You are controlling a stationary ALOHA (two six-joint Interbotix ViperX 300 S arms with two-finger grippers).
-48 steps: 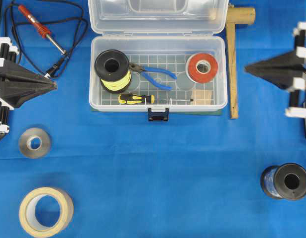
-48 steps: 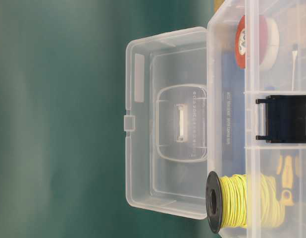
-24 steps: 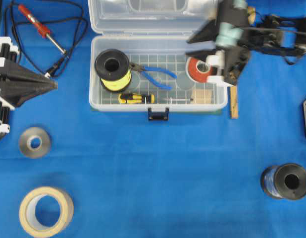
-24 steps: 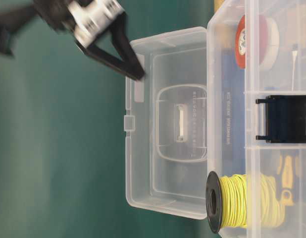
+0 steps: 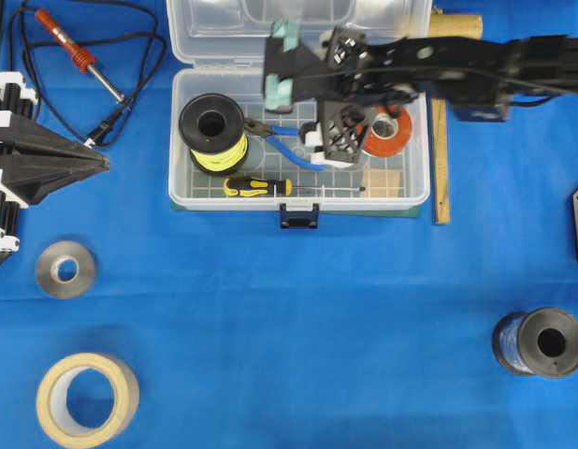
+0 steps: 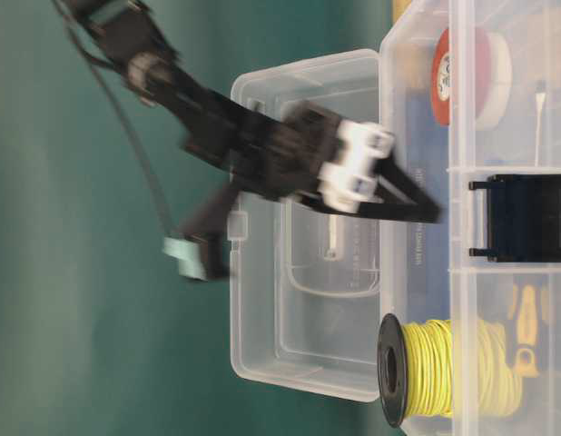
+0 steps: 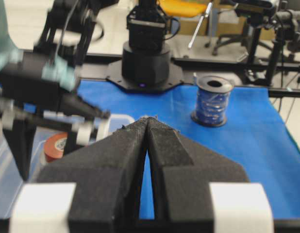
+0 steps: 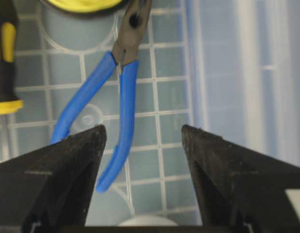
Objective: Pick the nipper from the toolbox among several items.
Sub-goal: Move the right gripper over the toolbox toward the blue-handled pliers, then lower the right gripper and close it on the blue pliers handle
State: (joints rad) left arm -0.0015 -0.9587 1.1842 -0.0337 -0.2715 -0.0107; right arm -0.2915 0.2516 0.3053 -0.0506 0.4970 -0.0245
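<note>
Half a second ago my right hand [image 5: 315, 140] was over the red tape [image 5: 394, 129] at the upper right of the toolbox [image 5: 415, 192]; now it has swung toward the frame's centre and hangs over the nipper [image 8: 118, 102]. My fingers [image 8: 223, 179] are spread wide apart, holding nothing. The nipper lies flat on the grid floor, jaws up by the yellow spool [image 5: 212, 131], blue handles reaching down between my fingers. I judge I'm lined up to descend. My left hand [image 7: 148, 127] stays pressed together at the bench's left edge.
</note>
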